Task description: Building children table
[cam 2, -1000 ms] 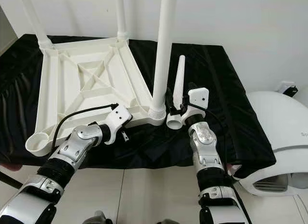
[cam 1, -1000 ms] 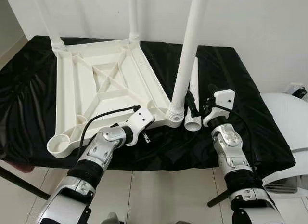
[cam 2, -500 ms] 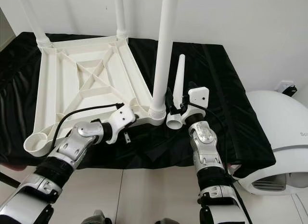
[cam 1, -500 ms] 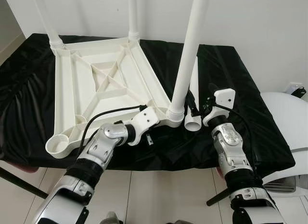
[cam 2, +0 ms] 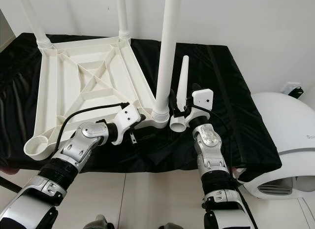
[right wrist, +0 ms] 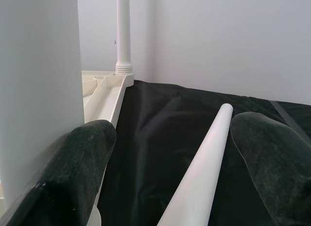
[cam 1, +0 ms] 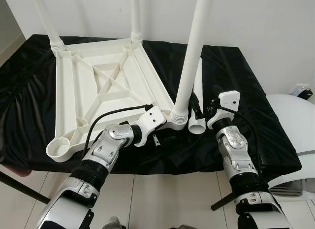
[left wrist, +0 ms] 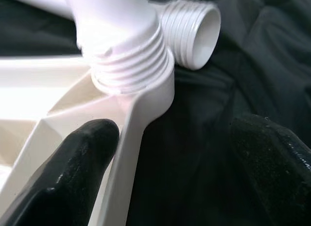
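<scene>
The left pincer (cam 1: 155,139), fingers spread wide, is seen advanced to the tabletop (cam 1: 98,86) corner beside the near leg (cam 1: 189,66), while the right pincer (cam 1: 203,110), likewise wide, straddles the loose leg (cam 1: 198,98), so fitting it has yet to begin.

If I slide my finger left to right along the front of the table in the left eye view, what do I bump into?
Empty corner socket → left gripper → standing leg → loose leg → right gripper.

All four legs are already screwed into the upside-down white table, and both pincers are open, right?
Not quite. Three legs stand screwed into the table; the fourth leg lies loose on the black cloth, as the right eye view shows. The left pincer and right pincer are open.
</scene>
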{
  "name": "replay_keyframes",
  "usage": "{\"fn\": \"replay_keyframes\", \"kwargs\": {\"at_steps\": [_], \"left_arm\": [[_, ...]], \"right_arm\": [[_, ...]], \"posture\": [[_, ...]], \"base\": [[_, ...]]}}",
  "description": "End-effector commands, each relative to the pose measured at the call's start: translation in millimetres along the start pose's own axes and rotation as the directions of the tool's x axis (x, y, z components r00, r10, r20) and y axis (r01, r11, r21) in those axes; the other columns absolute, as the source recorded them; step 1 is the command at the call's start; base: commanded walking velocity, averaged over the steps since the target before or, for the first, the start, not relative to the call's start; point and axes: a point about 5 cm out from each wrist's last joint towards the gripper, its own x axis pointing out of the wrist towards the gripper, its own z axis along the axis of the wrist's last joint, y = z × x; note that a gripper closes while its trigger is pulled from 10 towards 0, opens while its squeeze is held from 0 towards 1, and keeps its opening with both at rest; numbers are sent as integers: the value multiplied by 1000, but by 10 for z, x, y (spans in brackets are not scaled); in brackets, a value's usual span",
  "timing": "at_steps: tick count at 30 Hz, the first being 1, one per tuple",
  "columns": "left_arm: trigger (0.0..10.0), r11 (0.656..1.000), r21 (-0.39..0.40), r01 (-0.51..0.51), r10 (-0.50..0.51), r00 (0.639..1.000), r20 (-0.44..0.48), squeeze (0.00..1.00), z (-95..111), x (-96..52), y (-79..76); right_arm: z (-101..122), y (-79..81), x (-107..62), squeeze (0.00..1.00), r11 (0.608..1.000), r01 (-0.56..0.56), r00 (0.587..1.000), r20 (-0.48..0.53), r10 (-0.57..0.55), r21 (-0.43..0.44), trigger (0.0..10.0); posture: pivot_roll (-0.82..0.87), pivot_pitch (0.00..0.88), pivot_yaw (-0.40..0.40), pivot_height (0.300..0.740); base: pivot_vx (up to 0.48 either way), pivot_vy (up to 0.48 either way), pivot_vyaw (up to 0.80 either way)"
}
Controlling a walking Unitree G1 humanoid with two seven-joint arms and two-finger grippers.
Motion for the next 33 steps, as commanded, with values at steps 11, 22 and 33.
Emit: {"fn": "replay_keyframes", "kwargs": {"at_steps": [11, 22, 33], "left_arm": [[10000, 996, -69, -51, 42, 992, -120, 0, -226, -32, 42], [0, 995, -96, -7, 1, 999, -54, 0, -124, -15, 33], [2000, 991, -98, 93, -99, 993, -58, 0, -166, -15, -114]], "right_arm": [[-2, 28, 4, 0, 1000, -3, 1000, 3, 3, 7, 10000], [1, 40, 6, 0, 1000, -7, 1000, 6, 7, 3, 10000], [5, 21, -1, 0, 1000, -4, 1000, 6, 4, -3, 10000]], "posture": [[9, 4, -23, 740], [4, 0, -24, 740], [-2, 0, -23, 740]], "base": [[0, 0, 0], [0, 0, 0], [0, 0, 0]]}}
